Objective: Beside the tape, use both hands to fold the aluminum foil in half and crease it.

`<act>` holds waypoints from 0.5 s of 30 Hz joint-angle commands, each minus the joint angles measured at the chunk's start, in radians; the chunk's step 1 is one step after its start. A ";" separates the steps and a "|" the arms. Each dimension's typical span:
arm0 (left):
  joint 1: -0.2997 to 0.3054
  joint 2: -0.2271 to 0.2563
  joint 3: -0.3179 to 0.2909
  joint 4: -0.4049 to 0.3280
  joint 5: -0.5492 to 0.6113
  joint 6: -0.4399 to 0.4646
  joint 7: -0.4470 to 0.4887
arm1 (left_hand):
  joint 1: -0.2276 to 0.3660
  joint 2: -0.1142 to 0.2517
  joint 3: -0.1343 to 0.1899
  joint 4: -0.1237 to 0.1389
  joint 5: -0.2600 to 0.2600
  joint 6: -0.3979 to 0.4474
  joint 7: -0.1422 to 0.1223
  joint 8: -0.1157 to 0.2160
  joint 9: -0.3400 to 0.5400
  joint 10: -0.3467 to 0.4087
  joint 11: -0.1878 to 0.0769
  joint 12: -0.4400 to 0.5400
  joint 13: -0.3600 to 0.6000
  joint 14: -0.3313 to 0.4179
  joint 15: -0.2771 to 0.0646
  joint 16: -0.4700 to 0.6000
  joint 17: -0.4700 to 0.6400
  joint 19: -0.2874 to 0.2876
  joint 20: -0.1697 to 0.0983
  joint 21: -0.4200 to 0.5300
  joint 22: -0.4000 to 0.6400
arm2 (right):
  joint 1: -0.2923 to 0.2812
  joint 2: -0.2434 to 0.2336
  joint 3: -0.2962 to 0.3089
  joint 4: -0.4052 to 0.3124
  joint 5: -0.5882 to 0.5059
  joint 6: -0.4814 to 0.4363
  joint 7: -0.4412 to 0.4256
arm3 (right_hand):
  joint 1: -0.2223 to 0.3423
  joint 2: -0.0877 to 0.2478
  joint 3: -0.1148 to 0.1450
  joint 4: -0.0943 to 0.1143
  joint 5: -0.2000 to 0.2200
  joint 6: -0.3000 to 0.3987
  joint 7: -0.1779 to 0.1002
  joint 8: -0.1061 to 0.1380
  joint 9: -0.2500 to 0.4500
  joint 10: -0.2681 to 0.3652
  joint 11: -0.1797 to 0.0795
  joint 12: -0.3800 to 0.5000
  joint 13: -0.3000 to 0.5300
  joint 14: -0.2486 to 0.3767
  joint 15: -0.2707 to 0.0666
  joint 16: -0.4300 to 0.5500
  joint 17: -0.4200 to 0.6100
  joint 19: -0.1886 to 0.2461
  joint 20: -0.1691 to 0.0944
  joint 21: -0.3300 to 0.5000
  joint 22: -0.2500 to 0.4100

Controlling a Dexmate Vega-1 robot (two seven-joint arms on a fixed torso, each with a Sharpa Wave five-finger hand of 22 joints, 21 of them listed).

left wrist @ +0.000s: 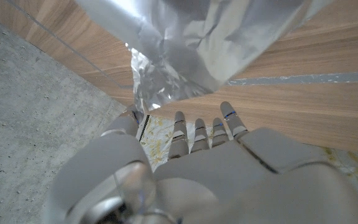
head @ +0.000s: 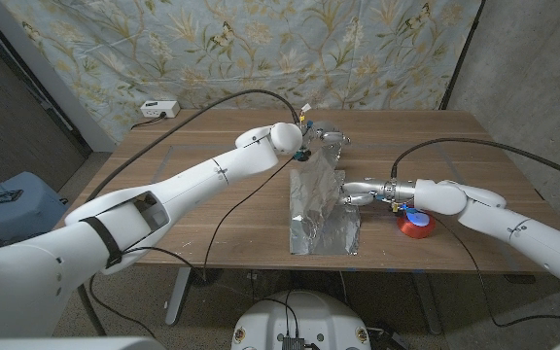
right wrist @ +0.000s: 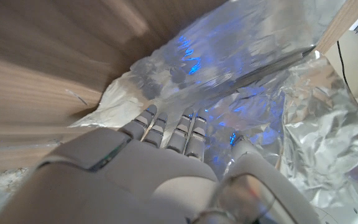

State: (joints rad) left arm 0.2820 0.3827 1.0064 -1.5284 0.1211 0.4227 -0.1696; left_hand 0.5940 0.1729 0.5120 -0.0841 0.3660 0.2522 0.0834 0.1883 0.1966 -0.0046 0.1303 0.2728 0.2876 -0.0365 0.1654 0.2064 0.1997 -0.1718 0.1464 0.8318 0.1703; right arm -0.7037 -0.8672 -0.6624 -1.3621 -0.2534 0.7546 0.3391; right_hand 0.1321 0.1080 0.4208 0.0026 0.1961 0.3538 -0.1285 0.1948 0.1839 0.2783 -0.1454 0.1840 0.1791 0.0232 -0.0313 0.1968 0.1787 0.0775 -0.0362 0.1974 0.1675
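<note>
The crinkled aluminum foil point(head: 321, 212) lies in the middle of the table point(head: 192, 165), its near half flat and its far half lifted upright. My left hand point(head: 321, 136) is open near the raised far edge; in the left wrist view its fingers point(left wrist: 194, 134) and thumb sit apart near the hanging foil point(left wrist: 185, 50). My right hand point(head: 363, 192) comes in from the right at the foil's side edge, fingers farther from me and thumb nearer. The right wrist view shows its fingers point(right wrist: 166, 127) against the foil point(right wrist: 229, 68). A red and blue tape roll point(head: 416, 225) sits under my right wrist, partly hidden.
A white power strip point(head: 158, 108) sits at the table's far left corner. Black cables point(head: 231, 209) run across the tabletop to both arms. A blue seat point(head: 8, 199) stands beyond the table's left edge. A patterned curtain hangs behind.
</note>
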 commanded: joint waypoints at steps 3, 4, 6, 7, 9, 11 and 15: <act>0.056 0.001 -0.066 0.030 0.028 -0.141 0.116 | -0.007 -0.006 0.010 -0.005 -0.004 0.014 -0.002 0.005 0.001 0.019 -0.001 0.006 -0.003 0.017 -0.004 0.009 -0.001 -0.008 -0.011 -0.001 0.002 | 0.000 -0.026 0.035 -0.058 -0.026 -0.033 -0.011 | 0.012 -0.006 0.002 -0.013 -0.003 -0.005 -0.001 -0.002 0.002 0.006 0.005 0.004 0.006 0.013 -0.064 0.004 0.002 0.014 -0.047 0.003 0.001; 0.064 0.001 -0.076 0.034 0.025 -0.160 0.130 | -0.008 -0.006 0.011 -0.006 -0.004 0.014 -0.003 0.005 0.000 0.023 -0.005 0.007 -0.005 0.021 -0.006 0.010 -0.001 -0.005 -0.011 -0.001 0.002 | 0.003 -0.027 0.037 -0.061 -0.028 -0.035 -0.010 | 0.012 -0.006 0.002 -0.014 -0.003 -0.005 -0.001 -0.002 0.002 0.006 0.006 0.004 0.006 0.014 -0.065 0.005 0.002 0.014 -0.046 0.002 0.001; 0.071 0.003 -0.085 0.034 0.027 -0.172 0.141 | -0.008 -0.007 0.013 -0.007 -0.005 0.016 -0.005 0.006 0.000 0.027 -0.007 0.007 -0.006 0.027 -0.006 0.012 -0.002 0.001 -0.013 -0.001 0.002 | 0.005 -0.029 0.039 -0.067 -0.032 -0.038 -0.009 | 0.013 -0.006 0.002 -0.015 -0.004 -0.005 0.001 -0.002 0.002 0.006 0.004 0.004 0.006 0.015 -0.065 0.005 0.002 0.015 -0.046 0.002 0.001; 0.073 0.002 -0.088 0.032 0.027 -0.169 0.141 | -0.007 -0.007 0.014 -0.009 -0.005 0.019 -0.007 0.007 0.000 0.031 -0.007 0.008 -0.008 0.029 -0.007 0.012 -0.003 0.004 -0.013 -0.001 0.002 | 0.007 -0.030 0.040 -0.070 -0.033 -0.041 -0.007 | 0.013 -0.006 0.002 -0.016 -0.004 -0.004 0.000 -0.001 0.002 0.006 0.004 0.004 0.006 0.015 -0.065 0.005 0.002 0.015 -0.047 0.002 0.001; 0.077 0.003 -0.095 0.033 0.022 -0.172 0.139 | -0.007 -0.007 0.016 -0.011 -0.005 0.023 -0.007 0.008 -0.001 0.036 -0.011 0.008 -0.010 0.036 -0.010 0.014 -0.003 0.009 -0.014 -0.002 0.002 | 0.010 -0.032 0.042 -0.075 -0.037 -0.044 -0.005 | 0.014 -0.006 0.002 -0.017 -0.004 -0.004 0.002 -0.001 0.002 0.007 0.005 0.004 0.006 0.016 -0.065 0.005 0.002 0.015 -0.047 0.002 0.001; 0.079 0.003 -0.098 0.035 0.024 -0.178 0.140 | -0.007 -0.007 0.017 -0.013 -0.005 0.024 -0.007 0.008 -0.001 0.037 -0.011 0.008 -0.011 0.037 -0.012 0.014 -0.004 0.011 -0.015 -0.003 0.002 | 0.012 -0.033 0.044 -0.079 -0.040 -0.050 -0.005 | 0.013 -0.007 0.001 -0.018 -0.004 -0.004 0.002 -0.001 0.002 0.007 0.006 0.004 0.006 0.018 -0.065 0.006 0.003 0.016 -0.047 0.002 0.001; 0.083 0.004 -0.106 0.041 0.017 -0.195 0.133 | -0.006 -0.008 0.019 -0.015 -0.005 0.025 -0.008 0.008 -0.001 0.039 -0.012 0.008 -0.013 0.038 -0.012 0.014 -0.005 0.015 -0.015 -0.004 0.002 | 0.017 -0.038 0.049 -0.083 -0.047 -0.054 -0.007 | 0.014 -0.007 0.000 -0.020 -0.005 -0.003 0.003 -0.001 0.002 0.008 0.007 0.004 0.006 0.019 -0.065 0.007 0.003 0.018 -0.046 0.002 0.001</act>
State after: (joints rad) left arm 0.3395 0.3843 0.9363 -1.5002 0.1415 0.2820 -0.0591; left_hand 0.5906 0.1695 0.5243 -0.0966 0.3621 0.2663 0.0767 0.1896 0.1952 0.0271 0.1124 0.2729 0.2737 -0.0040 0.1531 0.2147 0.1952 -0.1607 0.1283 0.8318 0.1702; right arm -0.6985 -0.8923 -0.6281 -1.4209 -0.2809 0.7204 0.3341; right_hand 0.1359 0.1042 0.4166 -0.0098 0.1922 0.3537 -0.1286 0.1948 0.1839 0.2783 -0.1453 0.1840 0.1842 0.0369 -0.0344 0.1968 0.1795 0.0891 -0.0357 0.1974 0.1676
